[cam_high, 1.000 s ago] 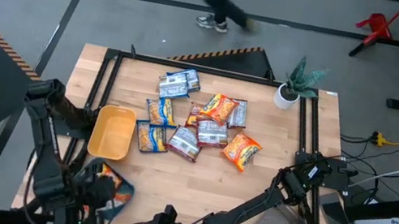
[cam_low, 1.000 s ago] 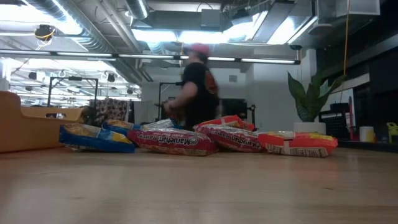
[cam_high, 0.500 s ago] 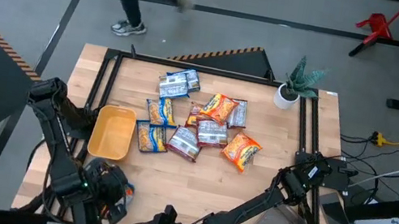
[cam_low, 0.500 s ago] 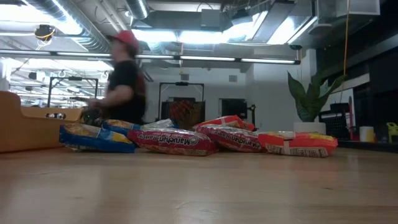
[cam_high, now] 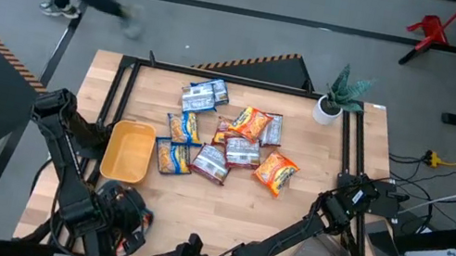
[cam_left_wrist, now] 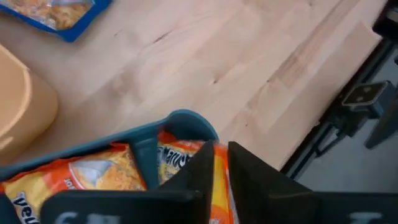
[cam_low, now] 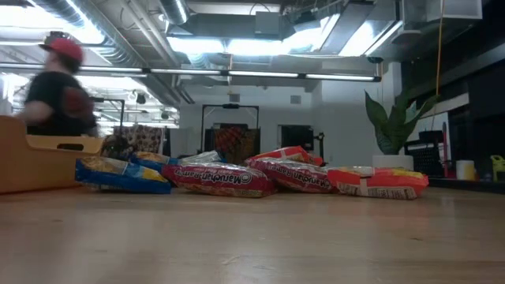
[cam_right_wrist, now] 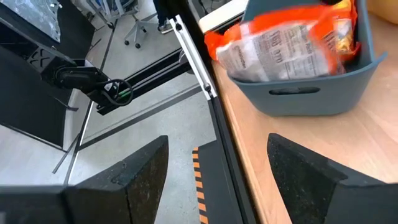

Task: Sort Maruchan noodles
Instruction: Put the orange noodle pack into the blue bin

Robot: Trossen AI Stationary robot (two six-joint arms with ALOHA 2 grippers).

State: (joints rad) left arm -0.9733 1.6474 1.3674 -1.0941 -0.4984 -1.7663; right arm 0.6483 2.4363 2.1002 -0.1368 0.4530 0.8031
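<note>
Pale wooden table top point(cam_high: 224, 205): visible grain, smooth satin finish. Crinkly glossy plastic ramen packets point(cam_high: 227, 142): foil-like sheen on the silver ones. Yellow tray point(cam_high: 128, 151), teal tray point(cam_left_wrist: 186, 119), grey tray point(cam_right_wrist: 323, 84): matt moulded plastic. Black table frame rails point(cam_high: 357, 151): painted metal. Left gripper point(cam_left_wrist: 214, 163): matt black fingers point(cam_left_wrist: 249, 180), plastic-looking.

Overhead, table-level, two wrist views

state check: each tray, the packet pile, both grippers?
Yellow plastic tray: empty.
Teal plastic tray: holds orange noodle packets.
Grey plastic tray: empty.
Loose noodle packets: unsorted on the wooden table.
Left gripper: shut, over the teal tray.
Right gripper: open, empty.
</note>
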